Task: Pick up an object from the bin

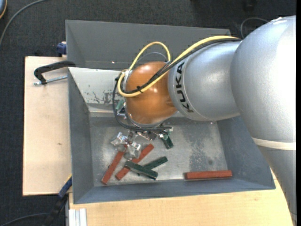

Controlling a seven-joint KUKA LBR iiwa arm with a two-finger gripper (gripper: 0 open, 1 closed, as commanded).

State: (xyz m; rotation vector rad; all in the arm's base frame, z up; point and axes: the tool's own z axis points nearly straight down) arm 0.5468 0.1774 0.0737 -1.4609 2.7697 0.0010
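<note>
The reddish-brown stick [112, 168] lies slantwise at the lower left of the grey bin [202, 147], its long axis climbing rightwards to the gripper [126, 142] just above its upper end, beside a heap of red and green sticks [149, 164], light grey metal floor [141, 4] all round; whether the gripper is spread or closed I cannot tell.

Grey bin [80, 140], red-brown sticks [208, 174], dark green sticks [153, 164], orange wrist cover [146, 93], yellow cable [153, 44]

Silver-grey arm [221, 79], black KUKA lettering [181, 87], orange wrist cover [148, 93] — looped yellow cable [146, 46], steel end effector [129, 142]
</note>
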